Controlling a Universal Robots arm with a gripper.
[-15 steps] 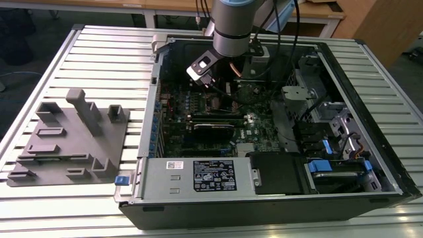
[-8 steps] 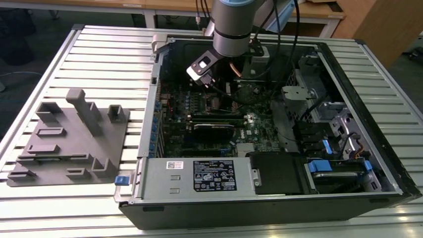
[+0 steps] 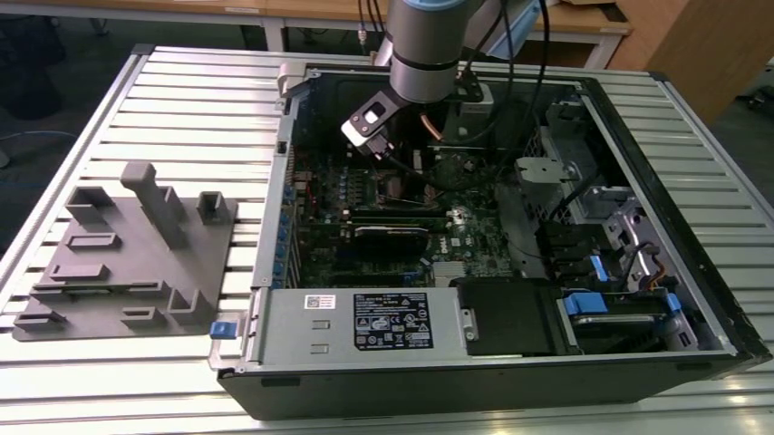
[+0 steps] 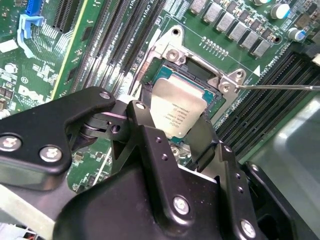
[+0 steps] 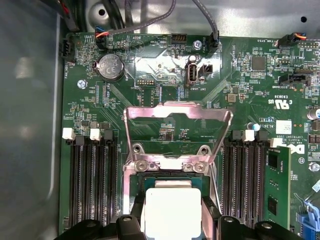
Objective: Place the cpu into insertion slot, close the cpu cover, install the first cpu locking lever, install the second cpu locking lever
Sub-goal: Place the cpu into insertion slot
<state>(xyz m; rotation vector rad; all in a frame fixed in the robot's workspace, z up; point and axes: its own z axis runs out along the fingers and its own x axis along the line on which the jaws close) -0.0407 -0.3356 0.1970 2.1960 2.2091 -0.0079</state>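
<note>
My gripper [image 4: 176, 119] is shut on the cpu [image 4: 179, 107], a flat silver square held by its two opposite edges between the black fingers [image 4: 145, 102]. The chip hangs just over the insertion slot [image 4: 200, 75], whose dark centre and shiny rim show beyond it. In the first wrist view the cpu [image 5: 172, 210] sits low over the insertion slot [image 5: 150, 181], and the cpu cover [image 5: 177, 116] stands raised open behind it. A thin locking lever [image 4: 280, 87] sticks out sideways from the socket corner. In the exterior view the gripper [image 3: 393, 172] reaches down into the open computer case [image 3: 278, 227].
Long black memory slots [image 5: 92, 185] flank the socket on both sides, one holding a green module [image 5: 277, 185]. Cables [image 5: 205, 20] hang near the board's far edge. A grey fixture plate [image 3: 133, 254] lies on the table at the exterior view's left. The power supply [image 3: 362, 322] fills the case front.
</note>
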